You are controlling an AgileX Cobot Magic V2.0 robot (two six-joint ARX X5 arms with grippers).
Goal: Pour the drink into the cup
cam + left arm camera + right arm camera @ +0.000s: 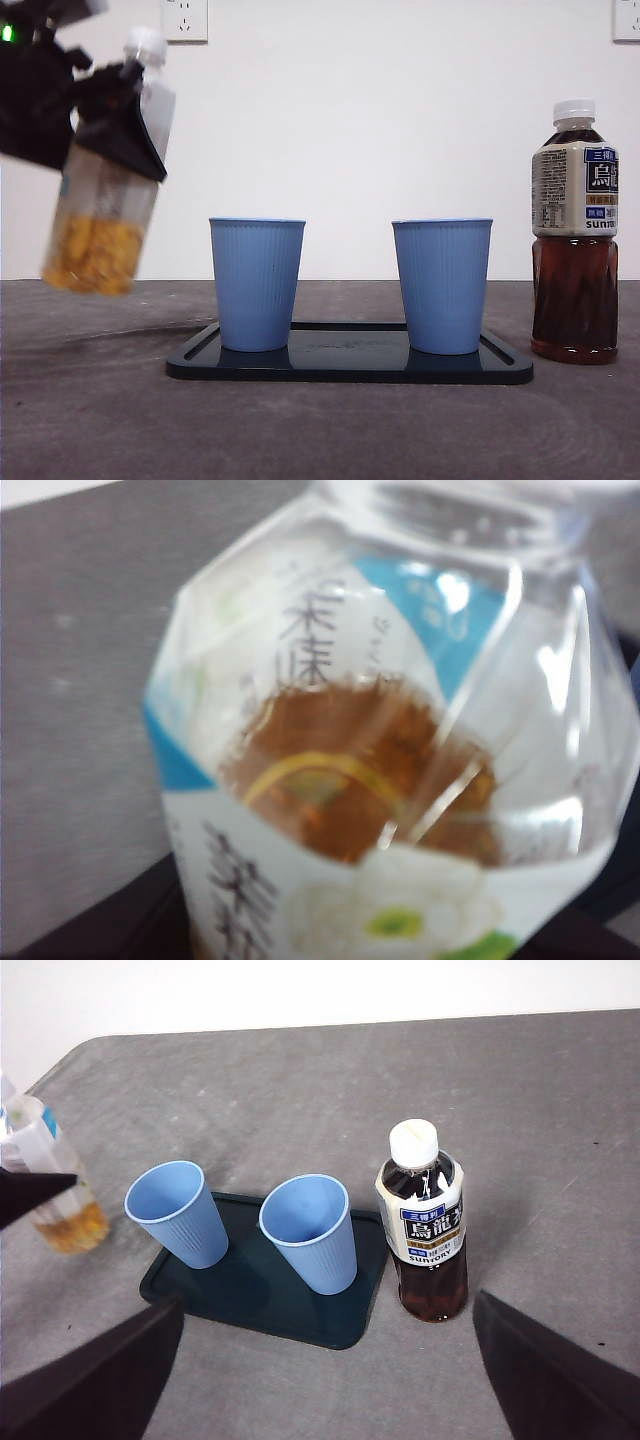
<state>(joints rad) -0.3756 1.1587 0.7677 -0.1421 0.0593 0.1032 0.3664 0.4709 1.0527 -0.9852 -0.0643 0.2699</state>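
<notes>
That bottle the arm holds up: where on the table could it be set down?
The left gripper holds the tea bottle above bare grey table beside the tray; that patch is free. So is the stretch behind the cups. Crowded: the tray itself and the oolong bottle close beside it.

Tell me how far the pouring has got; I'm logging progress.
Done: the left claw has the clear bottle off the table, slightly tilted. In hand: carrying it beside the cups. Left: both blue cups look empty; the dark tea bottle stands capped.
</notes>
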